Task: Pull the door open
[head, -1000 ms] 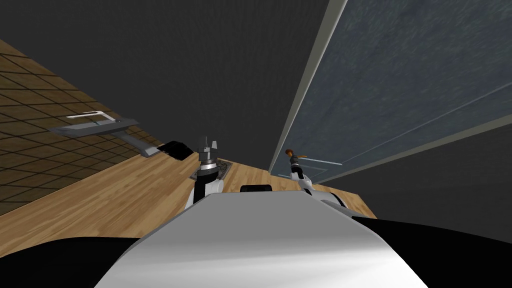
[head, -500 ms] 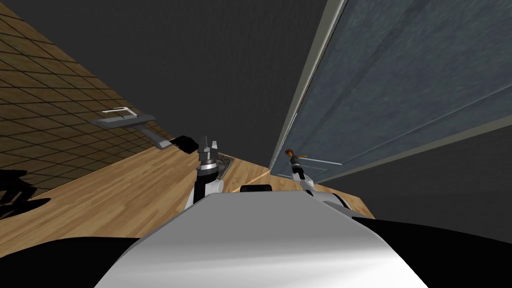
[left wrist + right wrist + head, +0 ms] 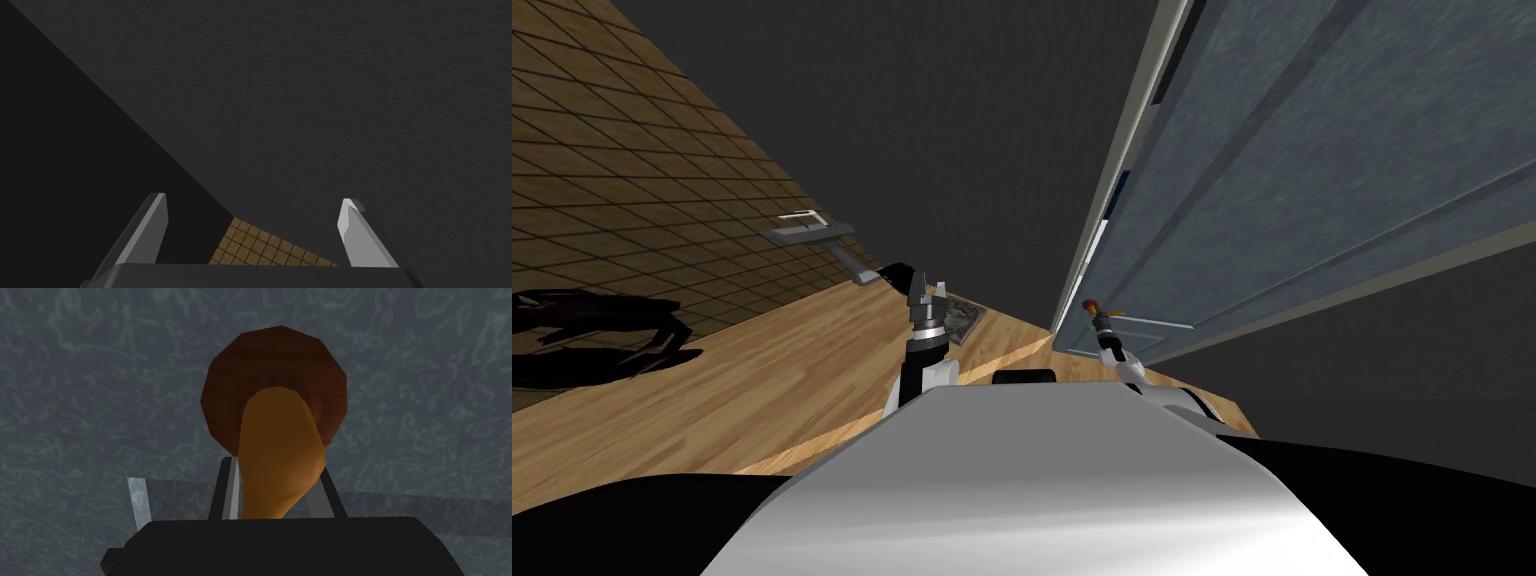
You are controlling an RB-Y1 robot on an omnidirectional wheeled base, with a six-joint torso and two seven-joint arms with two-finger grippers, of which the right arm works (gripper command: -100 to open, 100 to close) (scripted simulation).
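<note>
The left gripper (image 3: 253, 200) idles, fingers spread and empty. At my right, the right gripper (image 3: 276, 470) clamps the orange-brown lever handle (image 3: 272, 423) of the mottled blue-grey door (image 3: 1312, 150). I judge a steady pull along the hinge arc best.

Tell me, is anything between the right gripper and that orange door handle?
Nothing: the right wrist view shows the right gripper shut on the orange handle, its fingers pressing both sides.
</note>
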